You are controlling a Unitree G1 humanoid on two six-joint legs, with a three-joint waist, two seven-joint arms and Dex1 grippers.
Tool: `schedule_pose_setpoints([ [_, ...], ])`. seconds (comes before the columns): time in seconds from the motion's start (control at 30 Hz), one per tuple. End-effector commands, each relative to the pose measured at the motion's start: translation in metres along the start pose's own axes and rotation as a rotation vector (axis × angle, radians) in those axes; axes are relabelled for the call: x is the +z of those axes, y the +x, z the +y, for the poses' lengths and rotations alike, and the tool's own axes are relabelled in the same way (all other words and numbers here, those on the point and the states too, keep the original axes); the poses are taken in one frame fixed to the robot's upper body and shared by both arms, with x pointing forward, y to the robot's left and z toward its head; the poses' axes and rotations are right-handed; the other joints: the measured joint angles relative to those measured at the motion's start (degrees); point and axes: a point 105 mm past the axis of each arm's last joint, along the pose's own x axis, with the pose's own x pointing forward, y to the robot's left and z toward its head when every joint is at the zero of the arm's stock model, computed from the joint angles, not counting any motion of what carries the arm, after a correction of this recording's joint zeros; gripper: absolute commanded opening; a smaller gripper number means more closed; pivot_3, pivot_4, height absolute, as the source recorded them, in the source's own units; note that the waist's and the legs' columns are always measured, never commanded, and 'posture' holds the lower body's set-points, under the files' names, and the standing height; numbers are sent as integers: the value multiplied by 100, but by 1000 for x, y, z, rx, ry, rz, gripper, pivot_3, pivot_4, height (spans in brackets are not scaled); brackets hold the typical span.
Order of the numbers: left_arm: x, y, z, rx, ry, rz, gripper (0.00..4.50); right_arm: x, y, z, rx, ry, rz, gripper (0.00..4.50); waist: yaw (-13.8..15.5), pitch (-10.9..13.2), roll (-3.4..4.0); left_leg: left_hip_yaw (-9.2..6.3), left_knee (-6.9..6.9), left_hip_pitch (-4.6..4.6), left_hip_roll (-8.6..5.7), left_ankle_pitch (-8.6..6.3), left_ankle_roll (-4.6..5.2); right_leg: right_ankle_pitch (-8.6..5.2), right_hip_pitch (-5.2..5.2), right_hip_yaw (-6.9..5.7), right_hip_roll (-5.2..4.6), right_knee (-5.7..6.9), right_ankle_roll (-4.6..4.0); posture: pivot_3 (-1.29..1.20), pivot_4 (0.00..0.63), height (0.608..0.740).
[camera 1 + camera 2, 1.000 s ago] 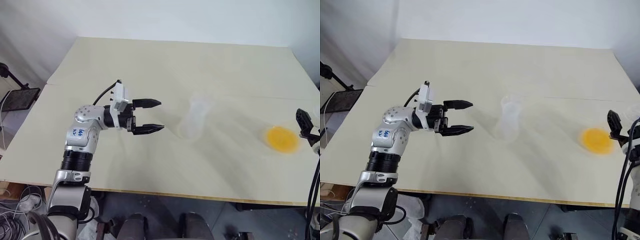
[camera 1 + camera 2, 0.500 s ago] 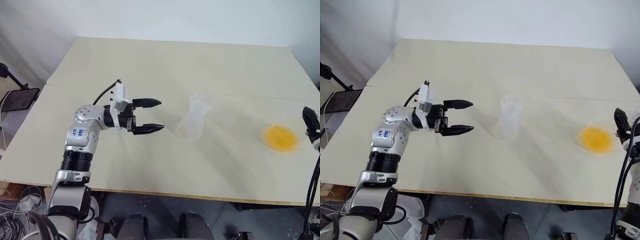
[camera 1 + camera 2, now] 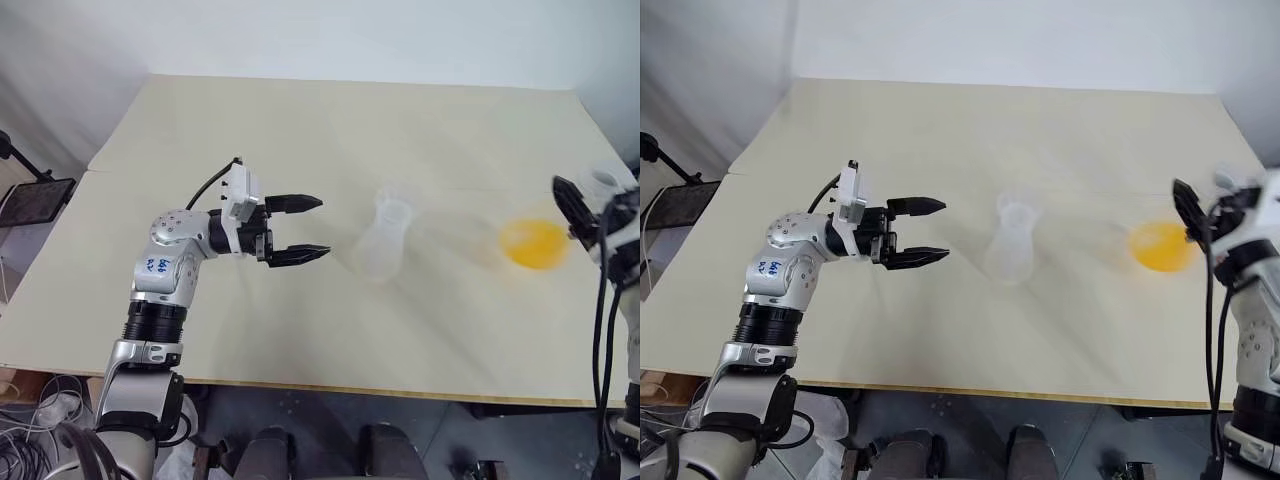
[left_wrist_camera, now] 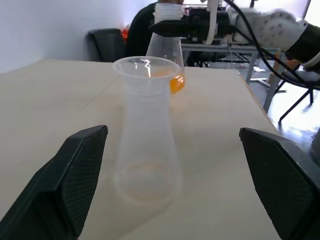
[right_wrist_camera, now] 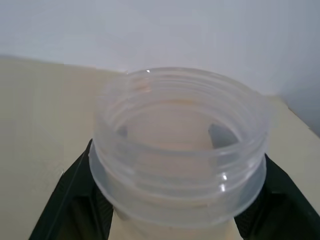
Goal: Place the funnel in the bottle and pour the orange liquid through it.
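The bottle [image 3: 383, 245] stands clear and upright mid-table, and a wide clear mouth that looks like the funnel [image 4: 146, 66] flares at its top. My left gripper [image 3: 323, 227] hovers open just left of the bottle and points at it; its fingers [image 4: 75, 180] stop short of the bottle. The orange liquid [image 3: 533, 243] lies in the base of a clear conical flask [image 4: 167, 50]. My right gripper [image 3: 583, 203] is shut on that flask's threaded neck [image 5: 182, 145] and holds it off the table at the right.
The beige table [image 3: 300, 120] has a seam running across its middle and open surface around the bottle. Its right edge lies close to the right arm. A black stand [image 3: 30, 195] is on the floor at the left.
My right gripper has shut on the flask's neck, lifted it and carried it left toward the bottle. The orange liquid sits higher and further left. The left gripper has kept still.
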Motion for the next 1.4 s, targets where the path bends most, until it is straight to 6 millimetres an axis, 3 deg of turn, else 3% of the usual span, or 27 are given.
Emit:
schedule_pose_setpoints([
  [0.03, 6, -4, -1, 38, 25, -38, 4500, 25, 8, 41, 137, -193, -51, 2480, 1, 0, 0, -2, 0, -2, -1, 0, 0, 0, 0, -1, 0, -1, 0, 0, 150, 740],
  [0.3, -7, -6, -5, 127, 23, -26, 4500, 31, 33, 75, 172, -714, -89, 2480, 11, 1, -2, -2, 2, -19, -17, 0, 2, 0, -2, -15, -15, -6, 1, 0, 150, 740],
  [0.6, -11, -2, -7, 159, 27, -30, 4500, 32, 46, 86, 163, -883, -123, 2480, -5, 1, -2, 4, -3, -18, -14, 1, 2, 0, 0, -27, -16, -21, 1, 0, 150, 740],
  [0.83, -16, 10, -4, 174, 82, 9, 4500, 38, 53, 101, 181, -1120, -195, 2480, -3, 1, -2, 4, -3, -18, -14, 1, 2, 0, 2, -35, -16, -23, 1, 0, 150, 740],
  [1.4, -18, 26, -6, 169, 100, 7, 4500, 38, 55, 120, 212, -1361, -307, 2480, -17, 1, -2, 7, -3, -21, -12, 1, 1, 0, 3, -43, -16, -24, 1, 0, 150, 740],
])
